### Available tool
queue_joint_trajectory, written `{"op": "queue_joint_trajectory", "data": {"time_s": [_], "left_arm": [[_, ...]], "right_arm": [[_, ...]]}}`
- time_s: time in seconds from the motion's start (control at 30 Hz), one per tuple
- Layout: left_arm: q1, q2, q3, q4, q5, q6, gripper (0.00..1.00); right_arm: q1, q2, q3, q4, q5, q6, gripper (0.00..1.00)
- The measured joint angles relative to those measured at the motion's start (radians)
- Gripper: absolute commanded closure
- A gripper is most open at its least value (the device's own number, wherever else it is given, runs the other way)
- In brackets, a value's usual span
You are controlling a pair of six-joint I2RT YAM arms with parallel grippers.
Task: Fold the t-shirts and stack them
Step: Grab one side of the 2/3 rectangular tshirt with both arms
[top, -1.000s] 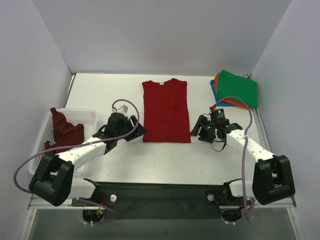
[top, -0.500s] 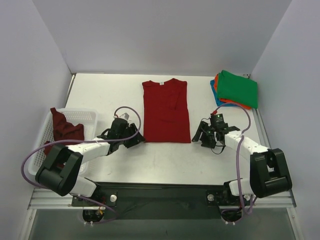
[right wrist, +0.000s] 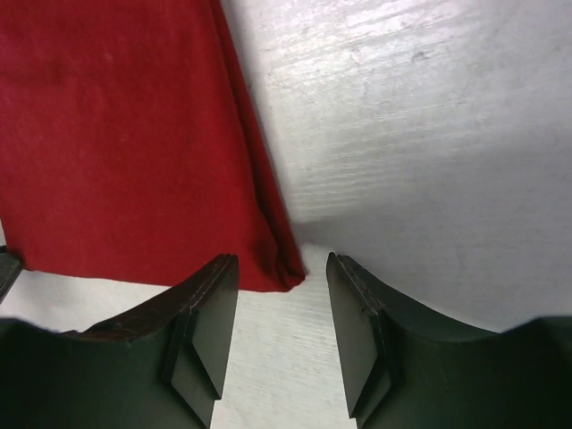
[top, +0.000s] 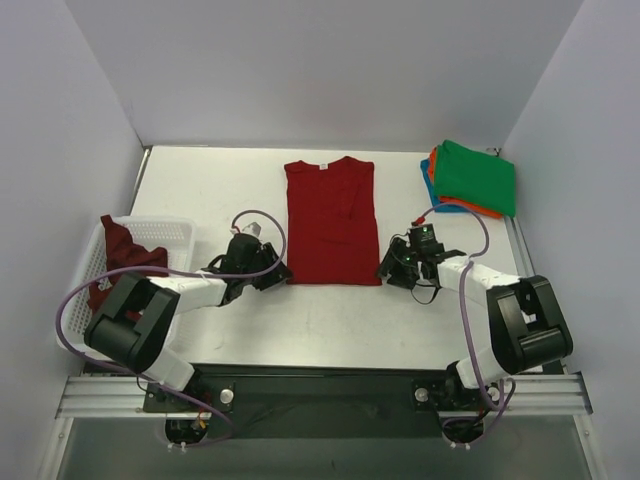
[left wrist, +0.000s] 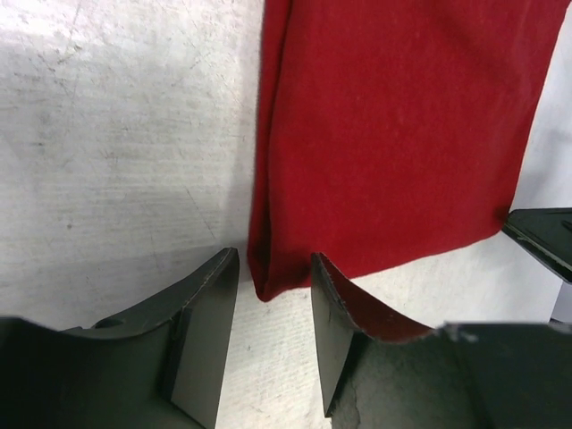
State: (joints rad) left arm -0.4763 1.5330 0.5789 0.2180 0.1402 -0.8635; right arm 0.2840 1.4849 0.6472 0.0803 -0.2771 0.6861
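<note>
Top: red shirt (top: 332, 222) flat at centre; left gripper (top: 274, 272) at its near left corner, right gripper (top: 389, 270) at near right; folded stack (top: 472, 178) far right.
Left wrist: jaws apart, straddling the corner, unclamped.
Right wrist: same.

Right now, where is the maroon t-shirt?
In the top view, the maroon t-shirt lies in the white mesh basket at the left edge of the table.
</note>
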Motion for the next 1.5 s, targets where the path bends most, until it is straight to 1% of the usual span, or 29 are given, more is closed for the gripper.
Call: {"op": "queue_joint_trajectory", "data": {"time_s": [0.27, 0.3, 0.4, 0.43, 0.5, 0.53, 0.6, 0.63, 0.67, 0.7, 0.87, 1.0, 1.13, 1.23, 1.4, 1.5], "left_arm": [[-0.026, 0.02, 0.018, -0.003, -0.056, -0.013, 0.6], [-0.028, 0.021, 0.018, -0.003, -0.06, -0.014, 0.62], [-0.035, 0.027, 0.019, -0.005, -0.068, -0.021, 0.76], [-0.036, 0.032, 0.019, -0.004, -0.069, -0.021, 0.83], [-0.039, 0.04, 0.02, -0.002, -0.069, -0.026, 0.89], [-0.04, 0.043, 0.023, -0.002, -0.066, -0.026, 0.91], [-0.042, 0.047, 0.027, -0.002, -0.063, -0.027, 1.0], [-0.044, 0.048, 0.03, -0.005, -0.062, -0.027, 1.0], [-0.046, 0.048, 0.031, -0.006, -0.061, -0.026, 1.0], [-0.048, 0.048, 0.032, -0.01, -0.061, -0.027, 1.0], [-0.065, 0.02, 0.023, -0.042, -0.061, -0.034, 1.0], [-0.092, -0.084, -0.038, -0.104, -0.063, -0.042, 1.0], [-0.144, -0.245, -0.139, -0.154, -0.069, -0.061, 1.0], [-0.204, -0.359, -0.2, -0.214, -0.082, -0.088, 1.0], [-0.317, -0.548, -0.277, -0.309, -0.131, -0.156, 1.0], [-0.381, -0.637, -0.302, -0.364, -0.165, -0.201, 1.0]], "right_arm": [[0.032, 0.031, 0.01, 0.048, 0.003, 0.032, 0.6], [0.033, 0.032, 0.01, 0.05, 0.003, 0.033, 0.6], [0.034, 0.037, 0.01, 0.055, 0.003, 0.043, 0.64], [0.035, 0.04, 0.01, 0.058, 0.003, 0.046, 0.65], [0.037, 0.046, 0.01, 0.067, 0.001, 0.048, 0.69], [0.038, 0.05, 0.01, 0.07, 0.0, 0.049, 0.72], [0.038, 0.055, 0.01, 0.074, -0.001, 0.047, 0.82], [0.038, 0.06, 0.01, 0.074, -0.003, 0.047, 0.88], [0.038, 0.064, 0.011, 0.076, -0.006, 0.047, 0.97], [0.038, 0.067, 0.011, 0.077, -0.008, 0.045, 1.0], [0.038, 0.055, -0.002, 0.075, -0.011, 0.045, 1.0], [0.037, -0.035, -0.08, 0.054, -0.013, 0.042, 1.0], [0.043, -0.172, -0.19, 0.021, -0.035, 0.046, 1.0], [0.069, -0.296, -0.277, -0.011, -0.043, 0.056, 1.0], [0.133, -0.521, -0.394, -0.096, -0.045, 0.101, 1.0], [0.167, -0.649, -0.429, -0.177, -0.038, 0.126, 1.0]]}}
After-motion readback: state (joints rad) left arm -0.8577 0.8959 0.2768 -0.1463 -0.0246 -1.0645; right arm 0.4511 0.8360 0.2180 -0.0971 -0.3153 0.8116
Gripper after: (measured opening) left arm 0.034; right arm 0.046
